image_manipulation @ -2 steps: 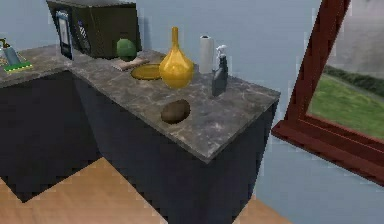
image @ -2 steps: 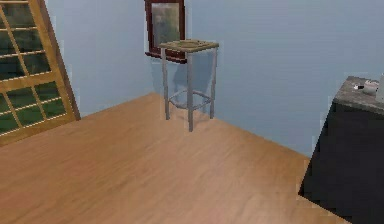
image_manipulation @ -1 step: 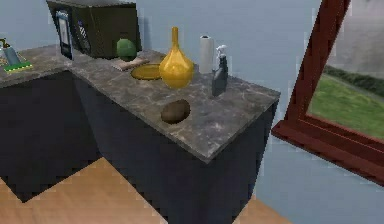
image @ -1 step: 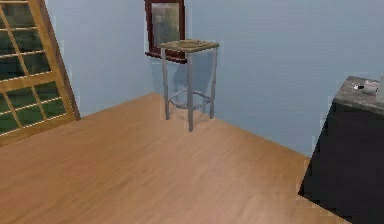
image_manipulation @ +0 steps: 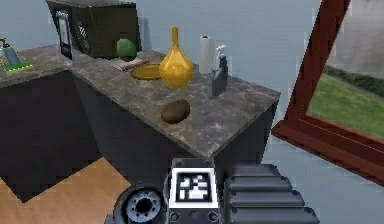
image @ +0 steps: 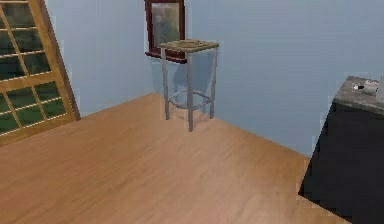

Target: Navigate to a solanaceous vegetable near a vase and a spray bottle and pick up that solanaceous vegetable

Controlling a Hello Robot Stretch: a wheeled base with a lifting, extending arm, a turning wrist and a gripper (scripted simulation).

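Tool (image_manipulation: 146,207), hold impossible to tell, sits short of the counter's (image_manipulation: 232,108) front edge; potato (image_manipulation: 175,111) lies near that edge.

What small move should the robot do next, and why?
Probably extend the arm out toward the brown oval potato. It lies on the dark stone counter, near the yellow vase and the spray bottle, almost straight out from the arm's white marker.

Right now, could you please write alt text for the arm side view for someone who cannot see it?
A brown potato lies on a dark stone counter, in front of a yellow vase and a spray bottle; a red-framed window is at right.
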